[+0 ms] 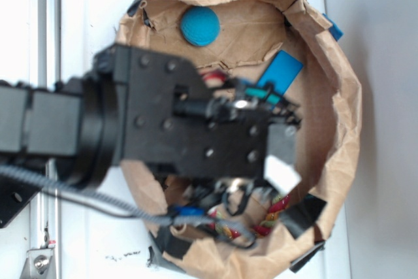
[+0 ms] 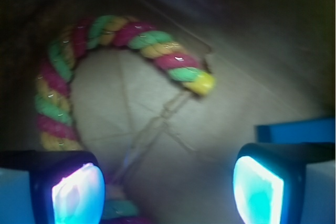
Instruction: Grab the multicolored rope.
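The multicolored rope [image 2: 113, 31], twisted from red, yellow and green strands, arcs across the brown paper floor in the wrist view and ends in a yellow cap [image 2: 202, 83]. Its left leg runs down behind my left finger [image 2: 76, 195] and shows again beside that finger's inner edge. My gripper [image 2: 168, 187] is open, with bare paper between its two lit pads. From outside, the arm hides most of the rope [image 1: 277, 209]; a short piece shows at the bowl's near side. My gripper [image 1: 287, 168] hangs low inside the bowl.
A crumpled brown paper bowl [image 1: 343, 106] walls in the work area. A blue ball [image 1: 199, 25] lies at its far side and a blue block [image 1: 282, 73] [image 2: 299, 129] to the right, close to my right finger. Cables trail below the arm.
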Controlling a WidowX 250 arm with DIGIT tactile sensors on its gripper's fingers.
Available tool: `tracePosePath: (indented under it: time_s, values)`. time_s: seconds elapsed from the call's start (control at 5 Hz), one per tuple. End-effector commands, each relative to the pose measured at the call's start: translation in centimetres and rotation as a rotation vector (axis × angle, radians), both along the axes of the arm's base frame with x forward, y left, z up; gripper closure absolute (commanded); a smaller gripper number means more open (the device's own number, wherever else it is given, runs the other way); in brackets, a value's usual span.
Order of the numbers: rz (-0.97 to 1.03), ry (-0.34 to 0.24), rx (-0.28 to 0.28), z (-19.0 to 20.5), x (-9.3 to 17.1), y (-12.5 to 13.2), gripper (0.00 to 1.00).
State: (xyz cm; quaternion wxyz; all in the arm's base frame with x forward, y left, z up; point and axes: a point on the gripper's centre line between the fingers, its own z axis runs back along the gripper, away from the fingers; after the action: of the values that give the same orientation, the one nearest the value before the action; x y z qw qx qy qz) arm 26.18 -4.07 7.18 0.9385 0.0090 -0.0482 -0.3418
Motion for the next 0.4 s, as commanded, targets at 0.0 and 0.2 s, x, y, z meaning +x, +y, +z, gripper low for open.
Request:
tracePosePath:
  time_s: [0.0,0.2]
  values:
    - [-0.077,-0.041,-0.024,-0.11,-0.94,-3.06,0.0]
    - [-0.066,-0.025,-0.036,-0.44,-0.88,-2.71,0.0]
